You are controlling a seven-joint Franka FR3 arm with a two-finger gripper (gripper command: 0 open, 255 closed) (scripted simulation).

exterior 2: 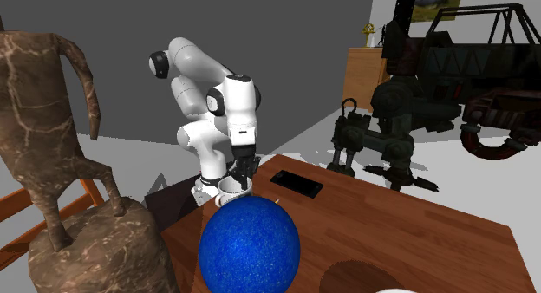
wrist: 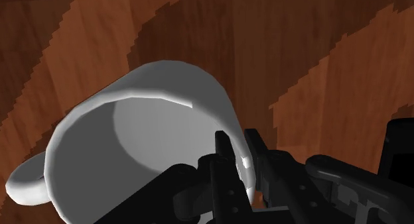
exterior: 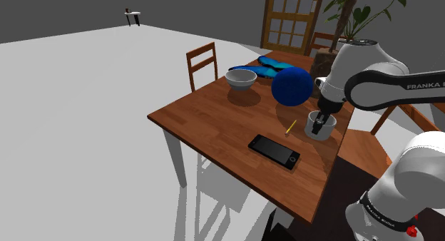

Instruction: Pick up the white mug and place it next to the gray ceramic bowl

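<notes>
The white mug (exterior: 319, 126) is near the table's edge on the shoulder view's right, beside a big blue ball (exterior: 292, 85). My black gripper (exterior: 322, 120) reaches down into it from above. In the wrist view one finger is inside the mug (wrist: 152, 116) and the other outside, so my gripper (wrist: 239, 156) is shut on the rim wall opposite the handle. The grey bowl (exterior: 241, 78) sits at the table's far side, well away from the mug. The second exterior view shows my gripper (exterior 2: 240, 172) over the mug (exterior 2: 232, 192), behind the ball (exterior 2: 250, 246).
A black phone (exterior: 274, 151) and a yellow pencil (exterior: 290, 127) lie on the wooden table (exterior: 214, 118) near the mug. Blue cloth (exterior: 267, 66) lies beyond the bowl. A wooden chair (exterior: 203, 61) stands at the far side. A brown horse figure (exterior 2: 61, 161) stands close to the second exterior camera.
</notes>
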